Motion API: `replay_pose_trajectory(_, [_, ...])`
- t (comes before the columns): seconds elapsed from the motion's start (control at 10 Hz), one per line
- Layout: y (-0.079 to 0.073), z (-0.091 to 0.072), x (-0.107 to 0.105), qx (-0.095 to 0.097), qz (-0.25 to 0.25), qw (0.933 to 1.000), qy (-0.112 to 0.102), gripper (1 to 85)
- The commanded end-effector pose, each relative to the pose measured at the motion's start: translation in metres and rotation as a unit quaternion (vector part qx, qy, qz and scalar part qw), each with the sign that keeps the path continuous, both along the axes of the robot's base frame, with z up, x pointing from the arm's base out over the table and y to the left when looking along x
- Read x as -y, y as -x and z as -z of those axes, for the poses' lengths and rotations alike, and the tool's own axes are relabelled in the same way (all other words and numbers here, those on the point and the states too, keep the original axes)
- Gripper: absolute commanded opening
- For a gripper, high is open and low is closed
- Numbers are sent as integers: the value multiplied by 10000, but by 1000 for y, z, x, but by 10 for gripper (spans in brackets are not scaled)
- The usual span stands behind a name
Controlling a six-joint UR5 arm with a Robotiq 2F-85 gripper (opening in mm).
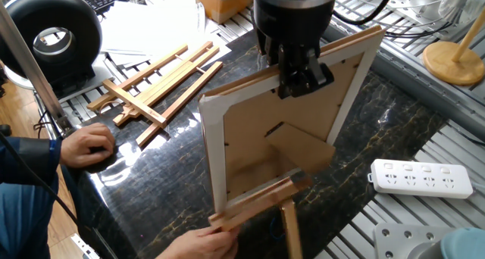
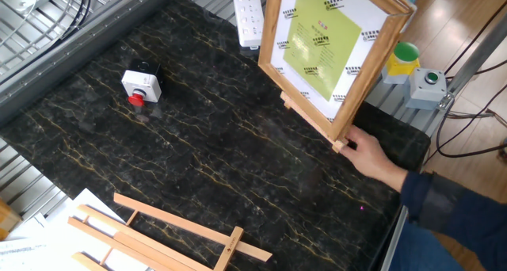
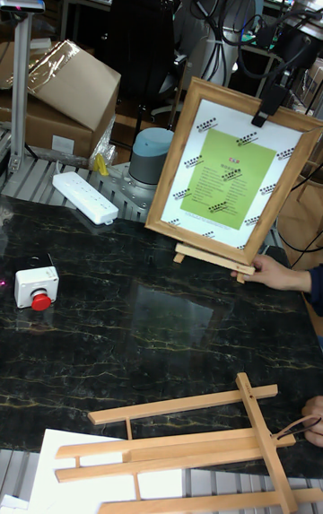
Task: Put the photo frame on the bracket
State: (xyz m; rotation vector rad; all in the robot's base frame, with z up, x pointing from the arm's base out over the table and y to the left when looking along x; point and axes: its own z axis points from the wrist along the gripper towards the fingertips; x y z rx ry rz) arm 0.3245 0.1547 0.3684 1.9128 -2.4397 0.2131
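Photo frame (image 1: 284, 130) is upright and tilted, back side to this camera: white border, brown backing board, prop folded out. My hand (image 1: 297, 70) is clamped on its top edge, fingers on either side of the wood. Bracket (image 1: 261, 201) sits right at the frame's bottom edge; crossbar runs along the lower rail, long leg pointing toward the camera. A person's hand (image 1: 198, 244) is touching the crossbar's near end. Their other hand (image 1: 85, 147) rests flat on the dark marble desk (image 1: 394, 130). The bigger slatted easel (image 1: 155, 85) lies flat, well apart from the frame. White power strip (image 1: 420, 179) lies off the desk edge.

Other fixed view: frame front shows, green sheet on white mat. The bottom rail meets the bracket's crossbar, which pokes out under the lower corner; can't tell if it's fully seated. Person's hand is touching that corner end. Red-button box (image 2: 142, 85) stands alone mid-desk, well apart. Easel at the near edge.

Tall view: frame leans back, lower edge on the bracket, which stands on the desk. My hand grips the top rail near its middle. Person's hand just beside the bracket's right end.
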Motion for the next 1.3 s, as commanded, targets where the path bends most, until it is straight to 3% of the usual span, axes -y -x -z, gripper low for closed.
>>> replay_pose_trajectory(0.0, [-1, 0, -9, 43, -83, 9999, -59, 10])
replay_pose_trajectory(0.3, [-2, -7, -18, 15, -118, 9999, -56, 10])
replay_pose_trajectory(0.6, [4, -10, -20, -24, -544, 9984, -148, 10])
replay_pose_trajectory(1.2, [7, -4, -18, -27, -290, 9995, -129, 10])
